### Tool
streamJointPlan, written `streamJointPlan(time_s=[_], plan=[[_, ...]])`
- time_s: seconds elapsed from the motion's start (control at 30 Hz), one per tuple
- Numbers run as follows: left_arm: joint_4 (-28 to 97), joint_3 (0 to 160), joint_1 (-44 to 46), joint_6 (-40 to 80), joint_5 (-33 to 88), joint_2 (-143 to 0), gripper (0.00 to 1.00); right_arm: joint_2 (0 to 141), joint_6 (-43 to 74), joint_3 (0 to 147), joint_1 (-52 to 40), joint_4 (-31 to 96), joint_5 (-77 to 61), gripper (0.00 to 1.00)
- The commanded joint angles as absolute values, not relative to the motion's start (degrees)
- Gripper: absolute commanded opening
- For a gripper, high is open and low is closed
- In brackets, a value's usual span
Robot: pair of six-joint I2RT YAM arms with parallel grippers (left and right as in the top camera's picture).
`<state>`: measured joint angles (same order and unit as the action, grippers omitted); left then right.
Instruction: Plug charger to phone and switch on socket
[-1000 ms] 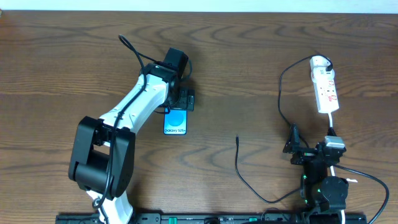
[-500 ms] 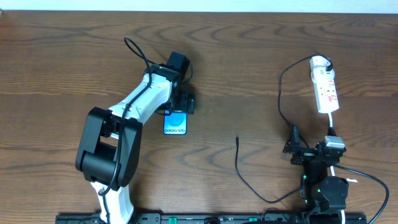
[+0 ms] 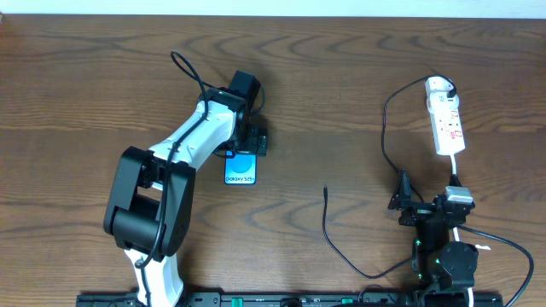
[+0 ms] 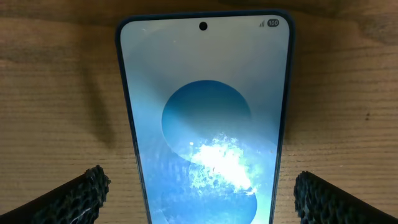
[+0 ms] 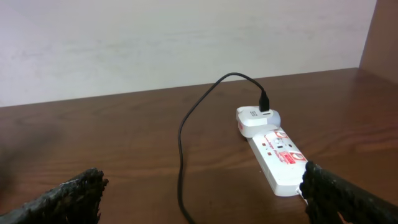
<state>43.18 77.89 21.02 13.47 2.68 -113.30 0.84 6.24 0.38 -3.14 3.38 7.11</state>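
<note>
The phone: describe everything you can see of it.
The phone is a slim rectangle with a dark rim, rounded corners and a punch-hole camera at its top edge. Its screen is lit, pale with a blue circle and glare. It lies flat, face up, on the wooden table, between the open fingers of the left gripper, which stand clear of its sides.

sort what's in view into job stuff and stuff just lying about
Job: phone, charger, socket.
Lying about: nothing that I can see; the rest is just the table itself.
</note>
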Motion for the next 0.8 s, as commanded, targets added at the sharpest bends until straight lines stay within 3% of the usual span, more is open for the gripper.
streamJointPlan(time_s=[0.0,0.77], plan=[[43.2,79.0,21.0,12.7,2.8,-113.9,0.98,0.4,5.5,0.3,-3.3,3.5,7.0,0.99],[42.1,78.7,22.3,15.2,-0.2,-114.3,0.98,0.4,5.5,0.3,-3.3,3.5,7.0,0.99]])
